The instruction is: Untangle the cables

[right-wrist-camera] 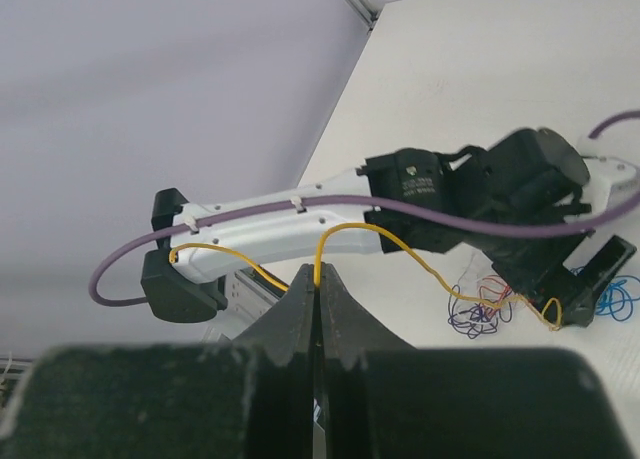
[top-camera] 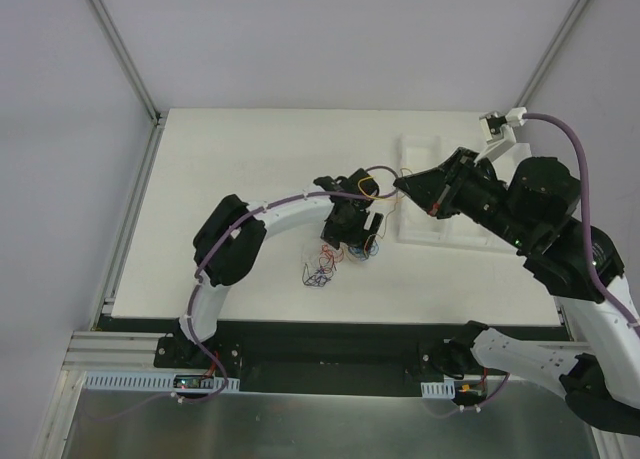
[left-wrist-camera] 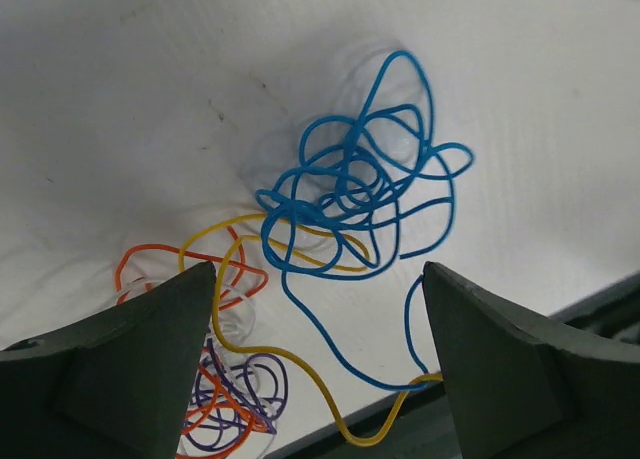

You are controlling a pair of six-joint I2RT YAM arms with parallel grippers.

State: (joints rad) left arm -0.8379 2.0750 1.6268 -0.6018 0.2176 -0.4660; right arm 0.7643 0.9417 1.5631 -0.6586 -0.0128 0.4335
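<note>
The cables lie as a thin curly tangle on the white table [top-camera: 250, 159]. In the left wrist view a blue tangle [left-wrist-camera: 360, 189] lies just ahead of the fingers, and an orange and purple bundle [left-wrist-camera: 225, 399] lies by the left finger. My left gripper [left-wrist-camera: 320, 359] is open above them, and a yellow cable [left-wrist-camera: 300, 364] runs between its fingers. My right gripper [right-wrist-camera: 318, 284] is shut on that yellow cable [right-wrist-camera: 345, 229] and holds it up in a loop above the table. From above, the right gripper [top-camera: 398, 182] is right of the left gripper [top-camera: 358, 234], and the bundle [top-camera: 320, 271] is below it.
A white moulded tray [top-camera: 430, 144] lies at the back right, under the right arm. The left arm's white link with its thick purple cable [right-wrist-camera: 300, 204] stretches across the right wrist view. The table's front edge [top-camera: 330, 324] is close to the bundle.
</note>
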